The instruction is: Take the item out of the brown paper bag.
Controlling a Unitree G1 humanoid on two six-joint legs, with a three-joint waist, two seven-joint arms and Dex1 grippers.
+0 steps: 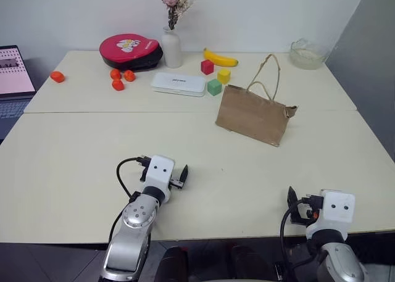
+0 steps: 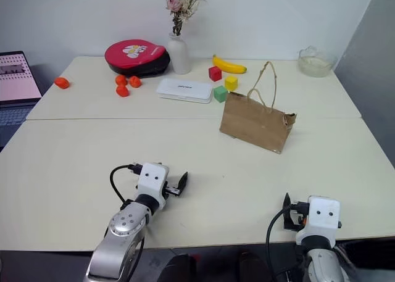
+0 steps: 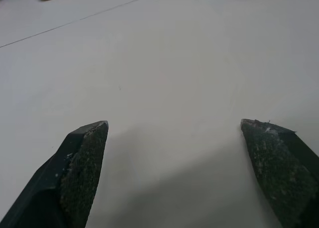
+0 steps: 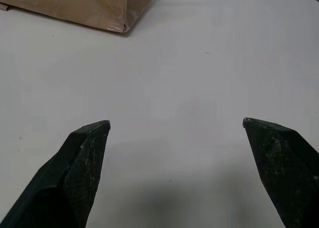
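Observation:
The brown paper bag (image 1: 253, 116) stands upright on the right-hand middle of the table, its two cord handles (image 1: 270, 72) sticking up. Its lower corner (image 4: 107, 11) shows ahead in the right wrist view. The item is hidden. My left gripper (image 1: 164, 170) hovers low over the near table, left of and well short of the bag; its jaws stand open and empty (image 3: 174, 125). At the table's near right edge, in front of the bag but off to its right and well short of it, my right gripper (image 1: 327, 205) is also open and empty (image 4: 176, 123).
At the back stand a red round appliance (image 1: 131, 50), a white vase (image 1: 171, 47), a banana (image 1: 220, 58), red, yellow and green cubes (image 1: 214, 87), a white flat box (image 1: 179, 83), small red-orange fruits (image 1: 117, 78) and a glass bowl (image 1: 307, 53). A laptop (image 1: 12, 78) sits far left.

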